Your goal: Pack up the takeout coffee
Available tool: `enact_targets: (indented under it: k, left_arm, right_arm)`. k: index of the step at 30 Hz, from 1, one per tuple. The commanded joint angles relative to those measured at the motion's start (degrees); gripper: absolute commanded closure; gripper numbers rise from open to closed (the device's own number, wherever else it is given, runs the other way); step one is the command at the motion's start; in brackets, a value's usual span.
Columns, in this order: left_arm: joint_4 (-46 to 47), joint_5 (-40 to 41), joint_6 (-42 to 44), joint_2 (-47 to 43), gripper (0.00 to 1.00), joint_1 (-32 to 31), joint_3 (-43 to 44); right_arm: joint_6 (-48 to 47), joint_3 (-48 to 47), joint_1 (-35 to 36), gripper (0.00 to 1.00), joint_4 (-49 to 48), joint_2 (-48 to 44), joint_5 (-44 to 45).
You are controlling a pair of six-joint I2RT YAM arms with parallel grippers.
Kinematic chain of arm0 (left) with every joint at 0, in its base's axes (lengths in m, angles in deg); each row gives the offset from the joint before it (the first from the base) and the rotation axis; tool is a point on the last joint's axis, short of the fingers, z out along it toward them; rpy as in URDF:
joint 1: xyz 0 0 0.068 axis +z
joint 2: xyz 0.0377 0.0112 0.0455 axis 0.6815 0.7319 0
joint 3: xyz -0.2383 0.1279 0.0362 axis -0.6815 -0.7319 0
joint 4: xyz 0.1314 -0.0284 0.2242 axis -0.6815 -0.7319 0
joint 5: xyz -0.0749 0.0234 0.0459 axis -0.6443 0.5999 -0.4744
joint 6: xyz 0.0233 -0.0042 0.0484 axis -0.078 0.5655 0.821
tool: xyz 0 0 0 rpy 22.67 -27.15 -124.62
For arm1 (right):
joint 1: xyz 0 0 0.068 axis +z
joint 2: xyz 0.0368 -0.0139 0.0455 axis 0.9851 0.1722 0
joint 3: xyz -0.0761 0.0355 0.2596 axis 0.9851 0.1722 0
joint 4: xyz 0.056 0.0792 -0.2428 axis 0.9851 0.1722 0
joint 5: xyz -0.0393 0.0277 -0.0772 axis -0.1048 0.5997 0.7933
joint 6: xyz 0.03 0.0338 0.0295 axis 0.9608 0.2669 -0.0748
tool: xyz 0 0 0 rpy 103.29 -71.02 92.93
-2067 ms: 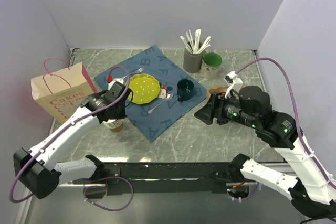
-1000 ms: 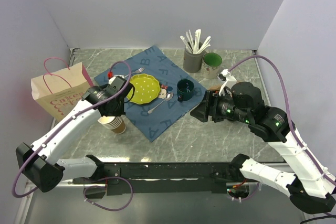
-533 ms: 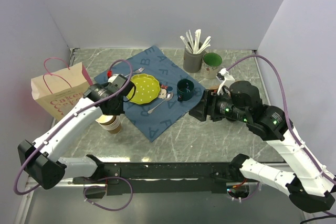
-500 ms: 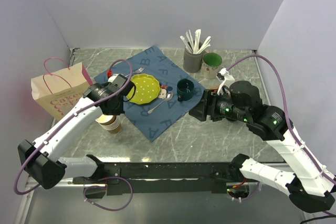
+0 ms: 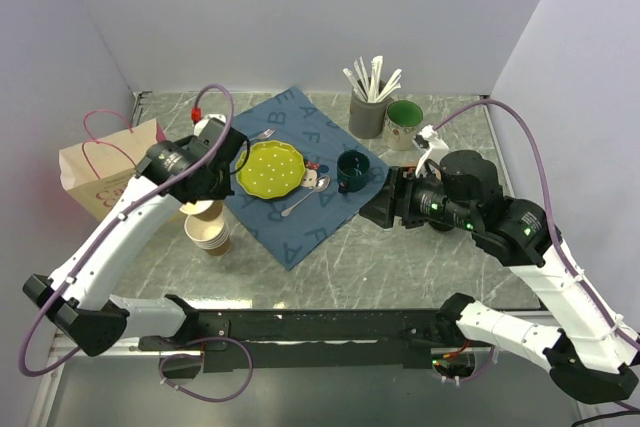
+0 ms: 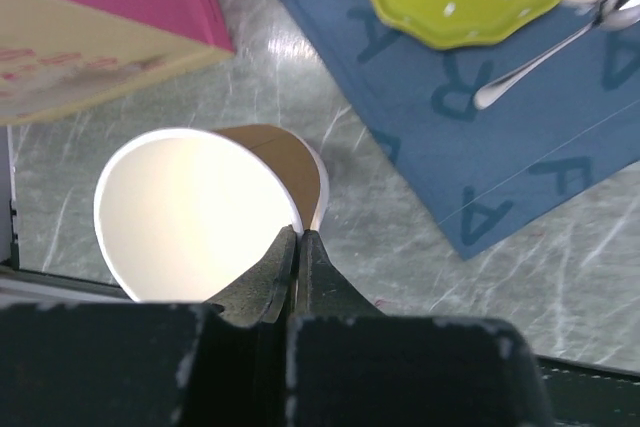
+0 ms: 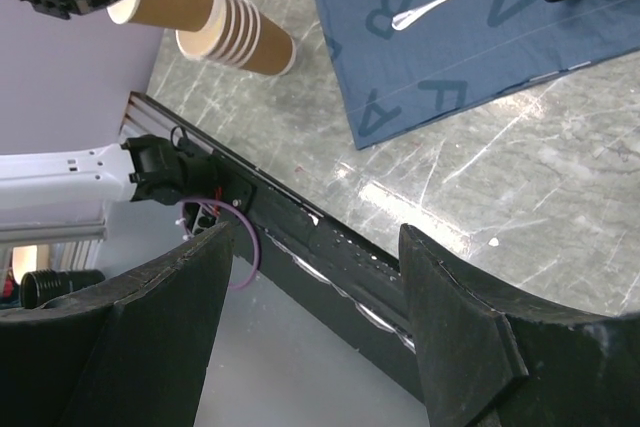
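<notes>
Two sets of jaws, two different stories. Left jaws are pinched tight, fingertips (image 6: 283, 259) clamped on the rim of a lidless paper cup (image 6: 190, 212). It's held tilted just over the stack of cups (image 5: 208, 237) on the desk (image 5: 400, 257), near the paper gift bag (image 5: 100, 169). Right jaws gape wide, fingers (image 7: 150, 347) with only desk between them, beside the blue cloth (image 5: 315, 132). Can't spot the takeout coffee in any view, so can't tell how it sits relative to either.

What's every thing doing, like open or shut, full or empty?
Left end effector: shut on paper cup rim.
Right end effector: open, empty.
Paper cup: empty, tilted.
Cup stack: upright.
Paper bag: standing.
Yellow plate: empty.
Spoon: lying on cloth.
</notes>
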Motion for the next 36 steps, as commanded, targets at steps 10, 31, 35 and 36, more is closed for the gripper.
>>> enact_targets:
  k: [10, 31, 35, 36]
  left_arm:
    - [7.3, -14.4, 4.5, 0.3, 0.99, -1.4, 10.0]
    - [13.8, -11.1, -7.5, 31.2, 0.99, -35.8, 12.0]
    - [16.0, -11.9, -8.1, 32.8, 0.98, -37.0, 10.4]
    - [16.6, -12.3, -8.2, 32.8, 0.96, -37.1, 9.3]
  right_arm:
    - [1.9, -5.8, -0.2, 0.26, 3.0, -2.4, 5.7]
    - [6.0, -5.7, -0.2, 0.25, 9.6, -15.2, 19.9]
    - [6.4, -5.0, -0.3, 0.25, 10.1, -16.3, 20.4]
    - [6.3, -4.9, -0.2, 0.24, 10.2, -16.5, 20.5]
